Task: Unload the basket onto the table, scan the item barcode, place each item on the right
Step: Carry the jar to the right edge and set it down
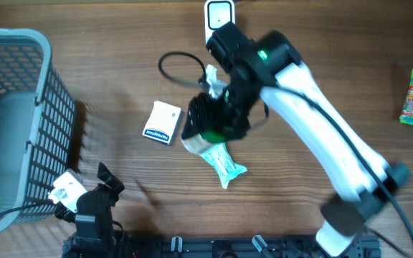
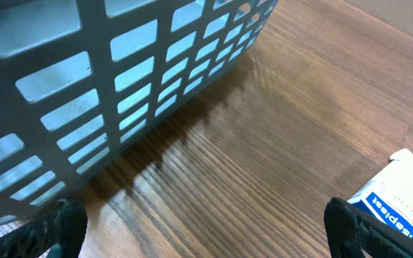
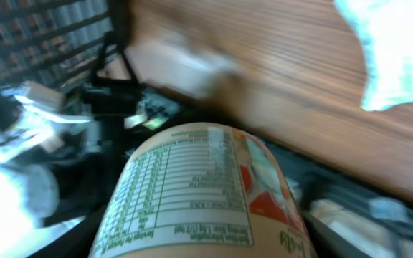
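Can [image 3: 206, 193] is sitting gripped in right pincer [image 1: 212, 125]; left pincer [image 2: 206, 229] is idling wide; next, probably turning barcode toward scanner [image 1: 219, 14] at twelve o'clock.

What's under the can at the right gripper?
A white-and-teal plastic packet sticks out from below the can; its upper end is hidden by the can and right gripper.
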Robot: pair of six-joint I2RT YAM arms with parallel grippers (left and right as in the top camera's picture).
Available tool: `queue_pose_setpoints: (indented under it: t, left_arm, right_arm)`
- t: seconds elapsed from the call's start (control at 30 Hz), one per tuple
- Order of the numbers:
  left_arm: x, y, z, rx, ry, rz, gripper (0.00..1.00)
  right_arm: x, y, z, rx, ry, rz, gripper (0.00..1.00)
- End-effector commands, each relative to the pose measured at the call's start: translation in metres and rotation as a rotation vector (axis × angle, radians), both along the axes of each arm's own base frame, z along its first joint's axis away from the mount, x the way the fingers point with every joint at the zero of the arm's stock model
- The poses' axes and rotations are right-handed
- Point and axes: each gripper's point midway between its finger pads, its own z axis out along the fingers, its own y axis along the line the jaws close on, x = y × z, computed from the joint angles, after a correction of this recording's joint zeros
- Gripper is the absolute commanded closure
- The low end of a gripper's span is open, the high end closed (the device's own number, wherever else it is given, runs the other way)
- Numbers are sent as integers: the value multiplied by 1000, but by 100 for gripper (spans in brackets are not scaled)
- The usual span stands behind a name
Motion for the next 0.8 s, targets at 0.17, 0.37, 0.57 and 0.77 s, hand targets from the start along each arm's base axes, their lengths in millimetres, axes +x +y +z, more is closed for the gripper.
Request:
queue_pose_setpoints:
  t: [0.17, 0.37, 0.57, 0.77]
  left_arm:
    - [0, 1, 0, -3, -4, 6, 0]
    - [0, 1, 0, -3, -4, 6, 0]
    - [0, 1, 0, -3, -4, 6, 0]
    - [0, 1, 0, -3, -4, 6, 0]
  right_arm:
    - [122, -95, 65, -525, -963, -596, 47]
    - [252, -56, 22, -553, -1298, -543, 46]
    - [364, -50, -39, -542, -1513, -514, 45]
    - [403, -29, -88, -355, -1608, -491, 46]
